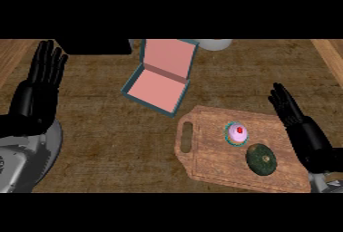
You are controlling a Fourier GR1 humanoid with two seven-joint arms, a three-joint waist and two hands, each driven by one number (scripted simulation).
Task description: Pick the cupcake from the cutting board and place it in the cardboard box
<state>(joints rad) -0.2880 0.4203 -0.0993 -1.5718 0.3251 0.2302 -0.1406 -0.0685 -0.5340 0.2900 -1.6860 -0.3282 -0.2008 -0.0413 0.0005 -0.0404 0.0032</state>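
On the board: you find the small pink-frosted cupcake (237, 133) with a red dot on top and a teal wrapper, standing upright near the middle of the board, toward its far side, touched by nothing.
Board: the brown wooden cutting board (218, 167) with a slot handle at its left end lies at the right of the counter, tilted a little; it keeps the cupcake within your right arm's side.
Neighbour: a dark green round squash-like thing (261, 159) sits just beside the cupcake, nearer you and to the right, so you should judge any approach from that side as crowded.
Right hand: your black right hand (289, 108) is at the board's right edge, fingers straight and together, holding nothing; it is the nearer hand to the cupcake and looks the likely one to pick.
Box: the open cardboard box with a pink inside and teal walls (155, 89) lies beyond the board's left corner, lid (169, 56) folded back, so its tray is free to receive from above.
Left hand: your black left hand (41, 72) rests at the left edge, fingers straight and up, well apart from everything.
Counter: the brown wooden counter (100, 136) carries it all.
Stage: by my reading, the pick has not yet begun.
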